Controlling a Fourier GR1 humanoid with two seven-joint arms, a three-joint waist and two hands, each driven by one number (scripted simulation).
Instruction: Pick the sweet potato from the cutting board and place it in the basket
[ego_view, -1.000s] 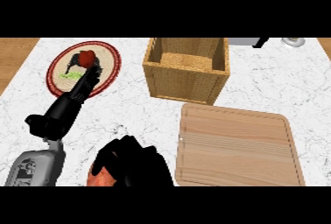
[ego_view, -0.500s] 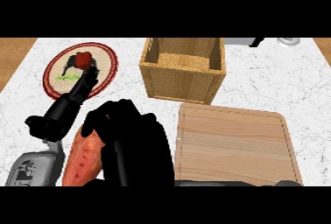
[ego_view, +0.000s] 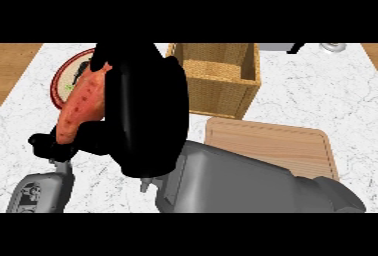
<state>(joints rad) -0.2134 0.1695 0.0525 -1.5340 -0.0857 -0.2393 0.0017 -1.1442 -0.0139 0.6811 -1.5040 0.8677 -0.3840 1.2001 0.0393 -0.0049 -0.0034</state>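
The sweet potato (ego_view: 83, 106), orange-red and long, is lifted high toward the view, standing almost on end. My right hand (ego_view: 144, 110) is shut on it, with the fingers wrapped over its right side and the thumb under its lower end. Hand and potato hang left of the woven basket (ego_view: 221, 75), over the counter and part of the plate. The wooden cutting board (ego_view: 277, 145) lies bare at the right, partly behind my right forearm (ego_view: 244, 185). My left hand (ego_view: 44, 142) is mostly hidden behind the potato; only its base shows at the left.
A round red-rimmed plate (ego_view: 68, 82) with food sits at the back left, half covered by the hand. Grey items (ego_view: 332, 47) stand at the back right corner. The white marble counter (ego_view: 332, 95) ends in a wooden strip (ego_view: 15, 62) at the far left.
My right hand has risen and moved up the view with the sweet potato, growing much larger and covering the plate and my left hand. The left arm stays still.
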